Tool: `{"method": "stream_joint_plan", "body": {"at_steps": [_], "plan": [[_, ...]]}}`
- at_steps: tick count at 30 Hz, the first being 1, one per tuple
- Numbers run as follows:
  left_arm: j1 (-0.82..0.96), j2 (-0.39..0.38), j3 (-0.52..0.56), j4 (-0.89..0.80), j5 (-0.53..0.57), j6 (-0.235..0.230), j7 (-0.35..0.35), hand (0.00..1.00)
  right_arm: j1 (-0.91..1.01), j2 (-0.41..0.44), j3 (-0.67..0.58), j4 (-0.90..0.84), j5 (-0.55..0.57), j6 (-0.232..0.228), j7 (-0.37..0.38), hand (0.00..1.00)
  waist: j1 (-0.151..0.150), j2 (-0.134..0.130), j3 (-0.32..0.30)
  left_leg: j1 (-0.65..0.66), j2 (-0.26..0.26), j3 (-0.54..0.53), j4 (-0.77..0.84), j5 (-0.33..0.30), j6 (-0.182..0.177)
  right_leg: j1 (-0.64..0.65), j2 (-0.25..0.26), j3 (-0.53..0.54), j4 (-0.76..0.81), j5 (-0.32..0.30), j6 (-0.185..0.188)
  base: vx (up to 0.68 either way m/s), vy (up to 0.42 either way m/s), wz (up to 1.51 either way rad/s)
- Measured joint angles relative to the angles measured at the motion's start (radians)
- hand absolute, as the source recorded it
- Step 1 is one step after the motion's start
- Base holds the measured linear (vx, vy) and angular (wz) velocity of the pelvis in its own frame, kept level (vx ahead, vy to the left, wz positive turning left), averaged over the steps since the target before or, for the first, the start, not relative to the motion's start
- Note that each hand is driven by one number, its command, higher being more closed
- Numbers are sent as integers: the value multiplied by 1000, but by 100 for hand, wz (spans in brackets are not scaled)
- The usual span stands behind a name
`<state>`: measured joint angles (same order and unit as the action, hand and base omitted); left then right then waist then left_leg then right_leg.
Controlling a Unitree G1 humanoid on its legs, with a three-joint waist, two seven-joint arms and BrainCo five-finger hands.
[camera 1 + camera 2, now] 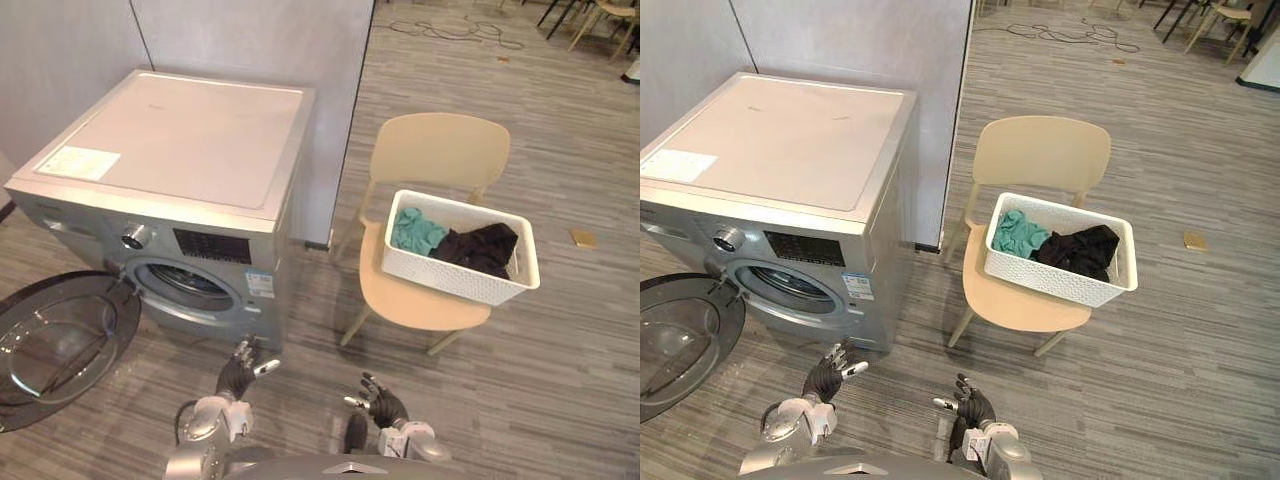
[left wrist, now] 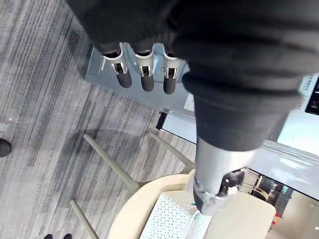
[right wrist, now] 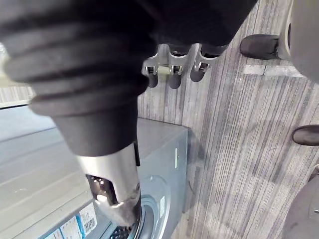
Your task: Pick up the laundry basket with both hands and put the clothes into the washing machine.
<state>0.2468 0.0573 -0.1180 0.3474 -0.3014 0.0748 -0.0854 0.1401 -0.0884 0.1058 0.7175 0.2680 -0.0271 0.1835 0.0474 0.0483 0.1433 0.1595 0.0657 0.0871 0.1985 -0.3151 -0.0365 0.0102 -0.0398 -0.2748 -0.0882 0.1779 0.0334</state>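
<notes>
A white perforated laundry basket [image 1: 460, 262] rests on a beige chair [image 1: 425, 290], holding a teal garment [image 1: 415, 230] and a black garment [image 1: 482, 248]. To the left stands a silver washing machine [image 1: 190, 180]; its round glass door [image 1: 60, 335] hangs swung wide and the drum mouth [image 1: 190, 285] shows. My left hand [image 1: 240, 372] and right hand [image 1: 380, 402] hover low above the floor at the near edge, fingers relaxed, holding nothing, well short of the basket. In the left wrist view the basket [image 2: 172, 219] shows past the thumb.
A grey partition wall [image 1: 250, 40] stands behind the machine. A small tan object [image 1: 583, 238] lies on the wooden floor right of the chair. Cables [image 1: 450, 30] and other chair legs [image 1: 590, 20] are at the far back.
</notes>
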Motion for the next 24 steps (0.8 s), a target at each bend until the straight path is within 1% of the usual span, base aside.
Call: {"method": "stream_joint_plan", "body": {"at_steps": [3,5,6,7,8,9,10,11,12,13,14,15,16,17,18,19,20,21,23,24], "plan": [[3,-9,2,18,7,0,19,0,-16,-2,-42,23,-8,-9,-26,0,-14,4,11,26,-13,14,-50,29,4,-12,-10,8,6,3,4,64,20,-10],[10,-20,13,20,13,0,34,0,-36,-7,-80,45,-41,-13,-51,0,-22,15,33,52,-10,39,-66,31,4,-21,-8,20,37,-1,8,26,24,-37],[11,-31,30,20,30,-4,41,0,-50,-19,-113,46,-41,-15,-66,0,-34,28,67,83,-6,66,-81,31,5,-54,-10,35,123,-31,18,-7,18,-49],[12,-29,36,21,35,-7,45,0,-63,-29,-130,45,-43,-15,-75,0,-49,33,94,100,-2,82,-84,30,9,-85,-13,46,198,-56,25,-16,19,-48],[11,-24,36,23,43,-7,51,0,-69,-32,-142,45,-51,-15,-84,0,-62,31,109,107,-2,89,-85,30,11,-103,-16,46,241,-73,28,-49,25,-27],[8,6,36,40,53,-8,59,0,-57,-29,-163,47,-78,-10,-105,0,-83,22,122,99,-10,102,-76,24,10,-109,-29,42,255,-96,17,-40,17,-12],[4,10,37,47,55,-8,60,0,-50,-29,-166,49,-78,-8,-107,0,-84,19,122,98,-9,103,-71,22,10,-105,-27,41,250,-99,14,-12,-11,-20],[-8,18,42,66,66,-8,60,0,-36,-26,-189,41,-71,-11,-110,0,-87,10,118,74,0,119,-45,20,8,-118,-16,47,230,-73,17,13,-39,-29],[-6,15,58,61,72,-8,59,0,-49,-37,-192,26,-71,-12,-110,0,-84,42,123,47,33,149,-30,23,12,-135,3,58,230,-64,15,69,-53,-37],[-12,11,68,56,72,-8,58,0,-54,-40,-194,20,-71,-13,-108,0,-82,40,124,46,43,162,-33,23,11,-160,-10,39,310,-123,-12,103,-60,-32],[-26,12,80,56,74,-8,58,0,-45,-39,-197,23,-71,-11,-107,0,-80,44,126,43,52,165,-25,22,0,-177,-59,34,434,-205,-19,185,-101,-29],[-24,16,101,56,89,-9,58,0,-39,-36,-195,22,-75,-13,-103,0,-75,40,116,30,61,165,9,11,-20,-172,-104,54,450,-214,-20,172,-133,-31],[-24,15,112,56,90,-9,58,0,-37,-36,-196,20,-76,-12,-99,0,-66,38,113,29,70,165,22,3,-35,-170,-120,67,440,-209,-19,158,-151,-38],[-26,18,121,56,90,-9,59,0,-33,-35,-197,12,-76,-12,-99,0,-59,34,111,30,84,165,35,-9,-54,-174,-131,81,427,-196,3,193,-260,-32],[-29,11,117,57,90,-9,59,0,-28,-39,-199,5,-76,-13,-99,0,-63,41,97,24,118,165,37,-4,-81,-177,-100,70,424,-217,30,187,-269,-30],[-29,4,117,57,90,-9,58,0,-27,-45,-198,5,-76,-12,-99,0,-61,52,91,25,132,167,29,4,-97,-183,-86,60,421,-218,28,234,-320,-29],[-29,-17,118,57,90,-9,58,0,-28,-51,-197,5,-76,-13,-98,0,-60,67,79,29,153,177,19,18,-122,-185,-66,37,418,-219,26,217,-249,-49],[-27,-50,116,57,90,-9,56,0,-26,-63,-186,6,-76,-12,-98,0,-64,88,64,48,181,193,2,46,-148,-160,-29,14,390,-220,23,225,-241,-42],[-26,-73,115,59,90,-9,55,0,-19,-66,-177,6,-78,-12,-96,0,-83,96,58,76,211,189,15,77,-154,-99,8,8,340,-223,20,245,-236,-11],[-25,-81,114,59,89,-9,55,0,-7,-68,-158,4,-77,-14,-94,0,-94,90,49,63,236,187,95,91,-153,-53,28,-11,306,-226,15,277,-286,-2]]}}
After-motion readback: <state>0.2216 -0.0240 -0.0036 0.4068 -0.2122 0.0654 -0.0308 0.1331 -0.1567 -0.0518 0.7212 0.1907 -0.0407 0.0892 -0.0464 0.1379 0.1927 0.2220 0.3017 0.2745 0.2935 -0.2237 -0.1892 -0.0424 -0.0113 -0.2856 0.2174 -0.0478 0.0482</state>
